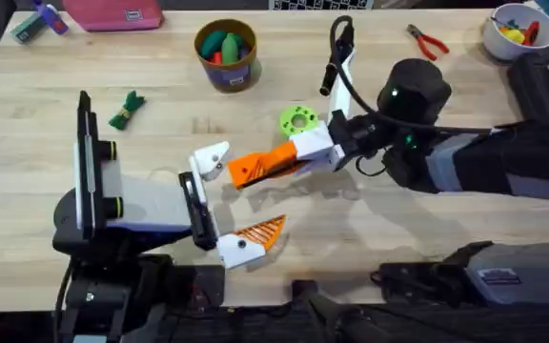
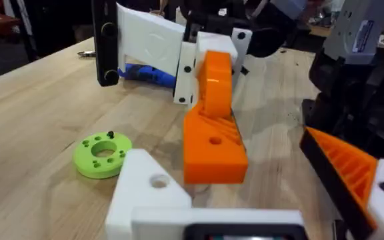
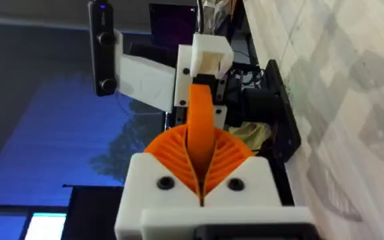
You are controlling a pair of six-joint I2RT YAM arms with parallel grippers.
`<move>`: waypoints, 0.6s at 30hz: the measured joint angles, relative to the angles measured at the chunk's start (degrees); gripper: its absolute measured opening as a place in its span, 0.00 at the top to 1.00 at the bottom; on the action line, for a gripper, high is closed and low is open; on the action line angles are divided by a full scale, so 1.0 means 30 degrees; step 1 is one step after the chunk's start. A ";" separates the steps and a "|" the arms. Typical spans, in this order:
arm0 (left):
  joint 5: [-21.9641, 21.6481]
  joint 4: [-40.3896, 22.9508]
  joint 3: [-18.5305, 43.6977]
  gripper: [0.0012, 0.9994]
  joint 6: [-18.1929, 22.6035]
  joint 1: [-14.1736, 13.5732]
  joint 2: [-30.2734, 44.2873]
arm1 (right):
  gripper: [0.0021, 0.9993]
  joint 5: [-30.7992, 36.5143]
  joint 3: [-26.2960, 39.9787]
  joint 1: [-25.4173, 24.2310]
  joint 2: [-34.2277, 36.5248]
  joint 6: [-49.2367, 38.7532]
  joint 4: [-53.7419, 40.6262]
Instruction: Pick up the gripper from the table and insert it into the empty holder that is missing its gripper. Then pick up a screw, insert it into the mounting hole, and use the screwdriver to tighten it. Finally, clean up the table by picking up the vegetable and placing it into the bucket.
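My right gripper (image 1: 315,151) (image 3: 200,175) is shut on the orange wedge-shaped gripper (image 1: 263,167) (image 2: 212,130) (image 3: 202,120) and holds it well above the table. The wedge's free end lies close beside the empty white holder (image 1: 213,158) (image 2: 145,190) of my left gripper (image 1: 246,191), which is open. I cannot tell whether wedge and holder touch. The left gripper's other finger (image 1: 263,232) (image 2: 345,167) carries its orange tip. The blue screwdriver (image 2: 145,73) lies behind the right wrist. The dark-green vegetable (image 1: 127,110) lies at the far left. The bucket (image 1: 225,65) stands at the back with toy items inside.
A flat green ring (image 1: 298,119) (image 2: 102,155) with a small dark screw (image 2: 110,135) on it lies just behind the wedge. Red-handled pliers (image 1: 427,40) and a white bowl (image 1: 513,30) are at the back right, a pink pouch (image 1: 112,11) at the back left.
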 joint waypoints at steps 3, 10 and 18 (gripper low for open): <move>0.0000 0.0000 0.0000 0.01 0.0000 0.0000 0.0000 | 0.99 0.0000 0.0000 0.0007 0.0000 0.0000 -0.0015; 0.0000 0.0000 0.0000 0.01 0.0000 0.0000 0.0000 | 0.99 0.0000 0.0000 0.0015 0.0000 0.0007 -0.0022; 0.0000 0.0000 0.0000 0.01 0.0000 0.0000 0.0000 | 0.99 0.0146 -0.0007 0.0015 0.0009 -0.0644 -0.0022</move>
